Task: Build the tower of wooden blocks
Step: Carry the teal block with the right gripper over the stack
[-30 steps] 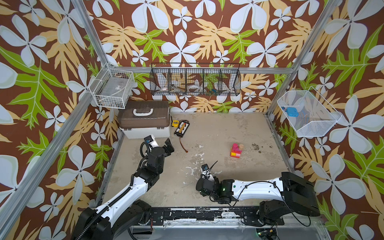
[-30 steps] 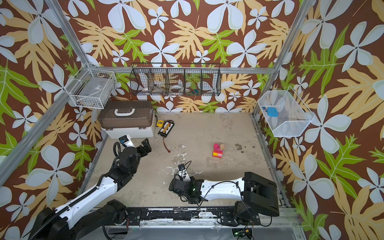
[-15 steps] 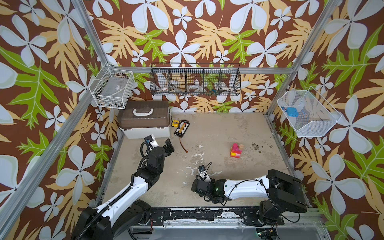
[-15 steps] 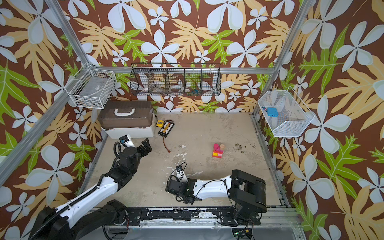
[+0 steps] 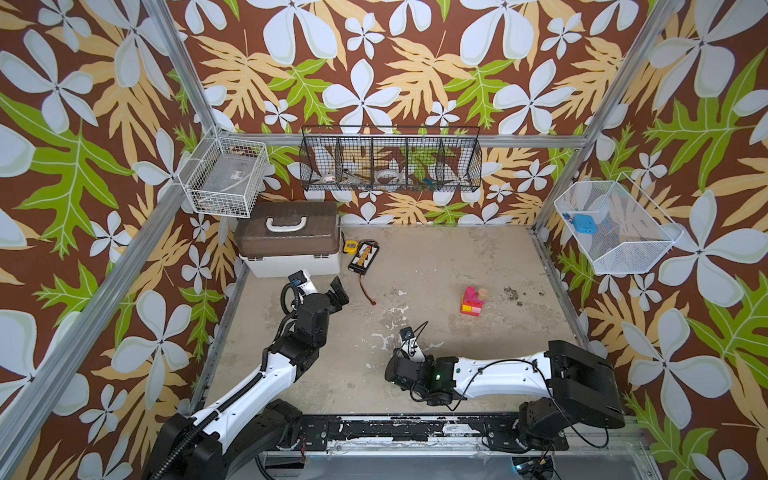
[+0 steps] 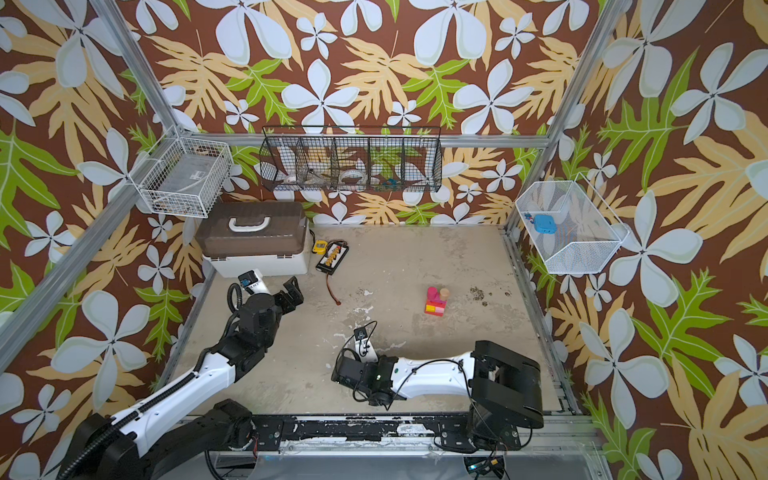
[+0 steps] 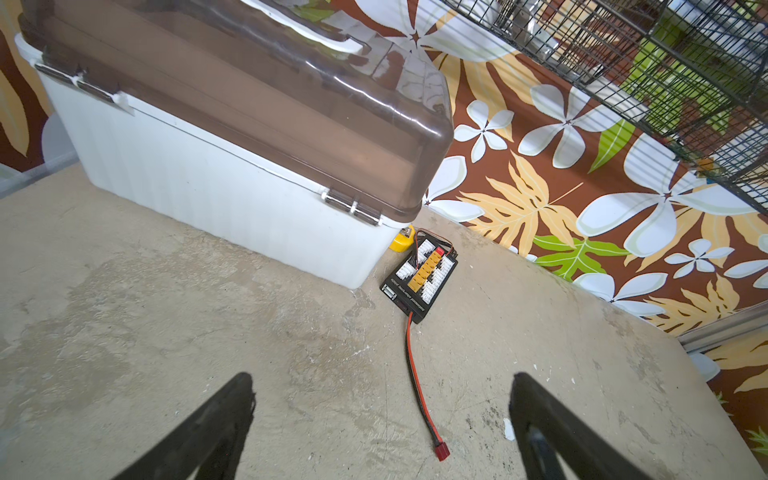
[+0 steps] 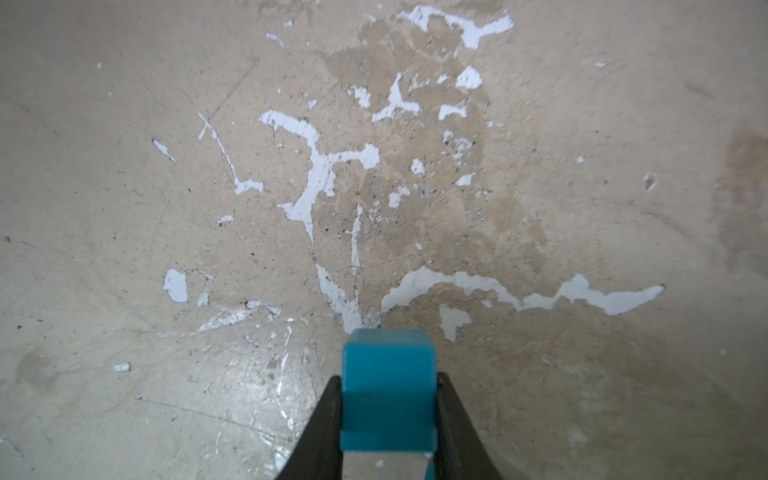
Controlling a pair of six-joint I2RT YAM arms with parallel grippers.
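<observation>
Teal block [image 8: 388, 370] clamped in right pincer [image 8: 388, 386] | left pincer [image 7: 382, 380] spread wide, empty | tower [image 5: 471, 302] well apart

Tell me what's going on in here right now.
The robot is building a small block tower. The right gripper has its jaws closed on a teal block, low toward the front of the table. The tower, a short red, orange, yellow and pink stack with a tan piece by its pink top, stands farther back on the right, clear of both arms. The left gripper hangs open and empty near the storage box.
</observation>
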